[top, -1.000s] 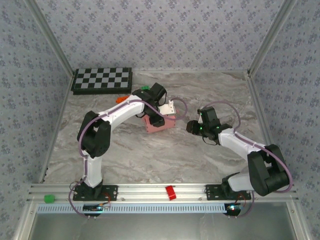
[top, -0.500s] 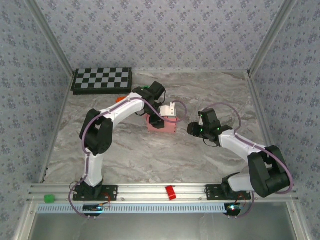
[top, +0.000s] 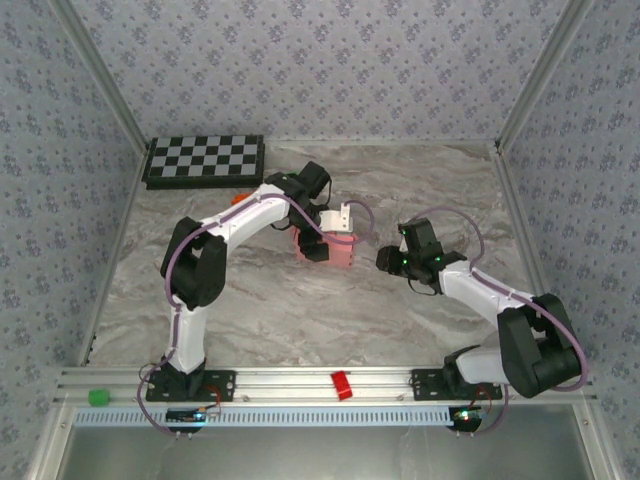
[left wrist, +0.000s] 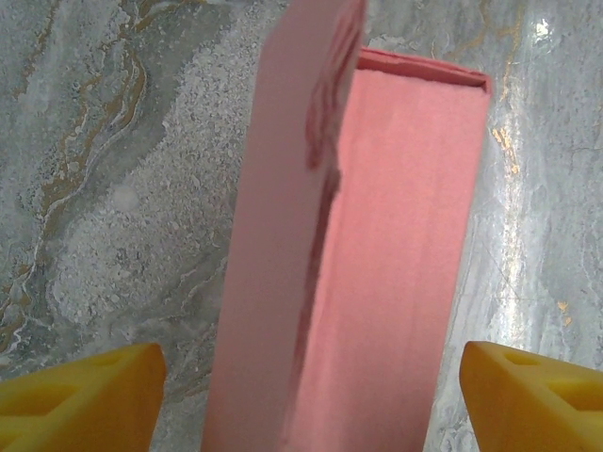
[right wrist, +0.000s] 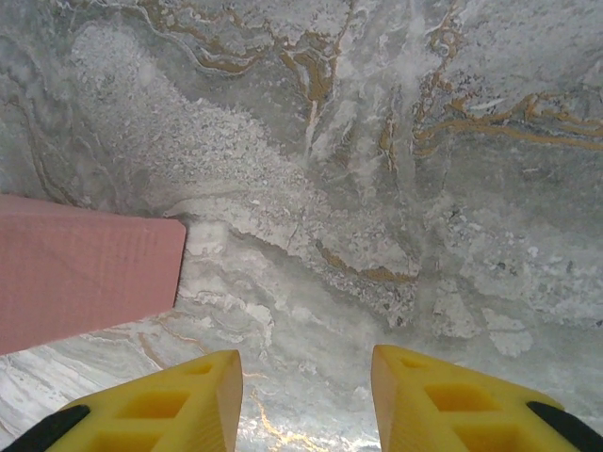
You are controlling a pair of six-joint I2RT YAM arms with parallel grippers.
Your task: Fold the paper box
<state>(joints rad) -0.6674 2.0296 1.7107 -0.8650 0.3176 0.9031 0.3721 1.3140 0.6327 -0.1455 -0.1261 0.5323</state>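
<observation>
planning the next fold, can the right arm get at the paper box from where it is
Probably yes: the right gripper sits close beside the paper box, bare table between them.

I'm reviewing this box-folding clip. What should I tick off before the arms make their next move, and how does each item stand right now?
1. Left hand open around the paper box, fingers off it: ok, table shows on both sides.
2. Right hand open and empty: ok, bare table between its fingers.
3. Right hand apart from the box: ok, the box's corner lies off to one side.
4. Box resting on the table: ok.
5. Box folded shut: cannot tell; one panel rises edge-on toward the left wrist camera.
</observation>
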